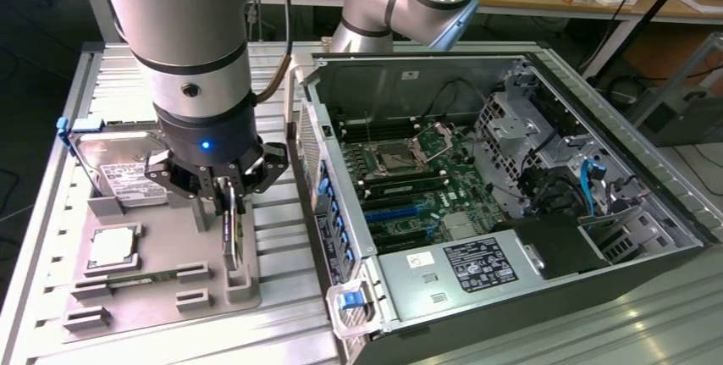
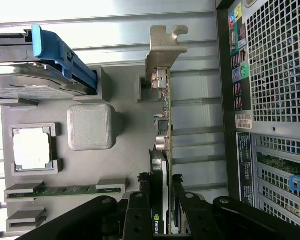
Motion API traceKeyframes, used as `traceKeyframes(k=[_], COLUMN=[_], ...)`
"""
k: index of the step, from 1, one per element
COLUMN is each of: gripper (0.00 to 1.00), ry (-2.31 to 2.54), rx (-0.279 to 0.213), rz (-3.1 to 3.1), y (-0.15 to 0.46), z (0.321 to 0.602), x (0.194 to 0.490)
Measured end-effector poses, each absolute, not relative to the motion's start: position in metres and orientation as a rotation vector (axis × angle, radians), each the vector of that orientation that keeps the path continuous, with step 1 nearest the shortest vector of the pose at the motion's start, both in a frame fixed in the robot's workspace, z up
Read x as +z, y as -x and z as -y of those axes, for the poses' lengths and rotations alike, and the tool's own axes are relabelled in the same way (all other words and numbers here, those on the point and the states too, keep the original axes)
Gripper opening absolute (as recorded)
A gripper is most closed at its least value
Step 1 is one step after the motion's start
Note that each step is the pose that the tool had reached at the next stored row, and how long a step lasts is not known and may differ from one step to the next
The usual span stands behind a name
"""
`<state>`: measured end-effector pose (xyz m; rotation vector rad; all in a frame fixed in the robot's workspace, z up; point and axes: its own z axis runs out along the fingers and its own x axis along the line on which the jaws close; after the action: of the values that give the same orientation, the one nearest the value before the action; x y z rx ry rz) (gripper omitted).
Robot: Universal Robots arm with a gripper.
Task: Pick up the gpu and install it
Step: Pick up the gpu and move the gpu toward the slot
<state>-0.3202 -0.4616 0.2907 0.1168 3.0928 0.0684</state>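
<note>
The gpu [image 1: 232, 234] stands on edge at the right side of the grey parts tray [image 1: 147, 301], its lower end at a slotted holder. In the wrist view the gpu [image 2: 162, 125] is a thin card with a silver bracket at its far end. My gripper [image 1: 226, 200] hangs straight over the card, one finger on each flat side, shut on it. The wrist view shows the gripper [image 2: 163, 215] clamping the card's near end. The open computer case [image 1: 475, 179] lies to the exterior view's right, with its motherboard exposed.
On the tray are a silver hard drive [image 1: 118, 170] with a blue clip, a square processor [image 1: 111, 246] and a narrow memory stick [image 1: 141, 280]. The case wall [image 2: 270, 100] stands close beside the card. A slatted metal table lies underneath.
</note>
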Motion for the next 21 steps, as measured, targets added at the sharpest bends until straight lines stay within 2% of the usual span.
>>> traceKeyframes(k=[21], gripper=[0.27], ry=[-0.117], rx=[0.068], rz=[-3.093], y=[0.3202], z=[0.4616], x=[0.2986])
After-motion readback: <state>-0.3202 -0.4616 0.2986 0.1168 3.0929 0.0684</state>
